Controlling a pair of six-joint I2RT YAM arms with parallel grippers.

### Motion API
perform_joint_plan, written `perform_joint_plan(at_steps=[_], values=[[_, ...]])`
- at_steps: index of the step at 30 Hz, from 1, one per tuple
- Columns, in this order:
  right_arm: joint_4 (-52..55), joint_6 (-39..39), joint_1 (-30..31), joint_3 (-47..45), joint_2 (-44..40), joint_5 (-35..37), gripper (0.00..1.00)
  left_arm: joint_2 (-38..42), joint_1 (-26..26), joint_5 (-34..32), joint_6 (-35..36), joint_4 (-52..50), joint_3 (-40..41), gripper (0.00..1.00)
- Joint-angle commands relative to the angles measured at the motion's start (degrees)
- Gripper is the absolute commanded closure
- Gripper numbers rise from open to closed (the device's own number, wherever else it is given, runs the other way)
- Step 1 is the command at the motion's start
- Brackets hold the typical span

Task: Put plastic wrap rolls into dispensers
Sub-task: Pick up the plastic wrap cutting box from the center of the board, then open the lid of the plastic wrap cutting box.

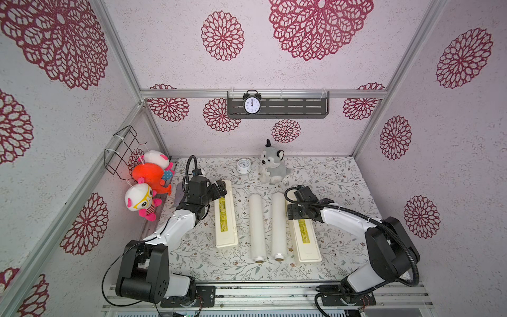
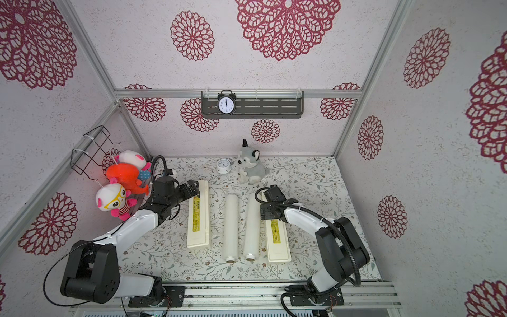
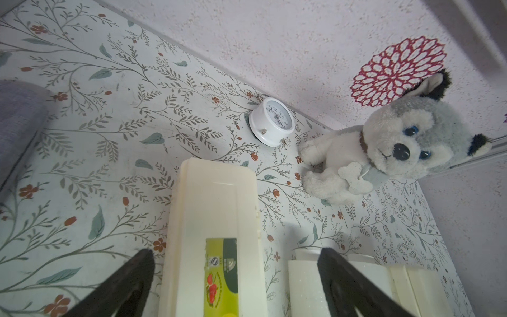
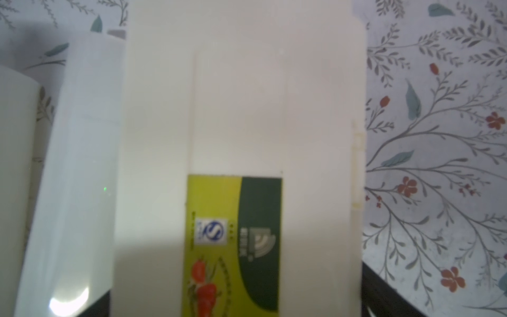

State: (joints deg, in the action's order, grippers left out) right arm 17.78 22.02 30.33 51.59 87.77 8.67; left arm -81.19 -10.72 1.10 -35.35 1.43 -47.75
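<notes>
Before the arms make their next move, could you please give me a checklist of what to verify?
1. Lid of left dispenser open for loading: not ok, it is shut.
2. Lid of right dispenser open: not ok, shut.
3. The left gripper open astride the left dispenser's far end: not ok yet, it is still well above it.
4. The right gripper actually gripping the right dispenser: cannot tell; it flanks the box closely.
5. The left roll and right roll lying free between the dispensers: ok.
</notes>
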Motion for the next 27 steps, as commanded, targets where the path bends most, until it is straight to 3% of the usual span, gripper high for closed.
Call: perform_joint_plan(at_steps=[1,6,12,21,27], values=[[-1.60,-0.41,-1.75,-2.18,-4.86,-7.71,0.12,-2.71,-2.45,1.49,2.11,-2.88,-4.71,0.02],[-3.43,-0.40,-5.29,-5.57,-10.74,-11.35,0.12,-6.51,-6.27,4.37,3.00,-3.95,-9.25,0.02],[-7.43,-0.83,-14.69,-8.55,-18.48,-25.39,0.13,-16.26,-14.12,14.04,3.85,-4.23,-19.86,0.02],[-15.16,2.49,-24.18,-9.41,-25.03,-46.81,0.14,-25.88,-18.34,44.55,-2.61,13.04,-26.34,0.02],[-21.01,7.24,-25.17,-9.62,-26.94,-55.74,0.14,-26.08,-19.50,52.39,-11.33,32.62,-20.64,0.02]])
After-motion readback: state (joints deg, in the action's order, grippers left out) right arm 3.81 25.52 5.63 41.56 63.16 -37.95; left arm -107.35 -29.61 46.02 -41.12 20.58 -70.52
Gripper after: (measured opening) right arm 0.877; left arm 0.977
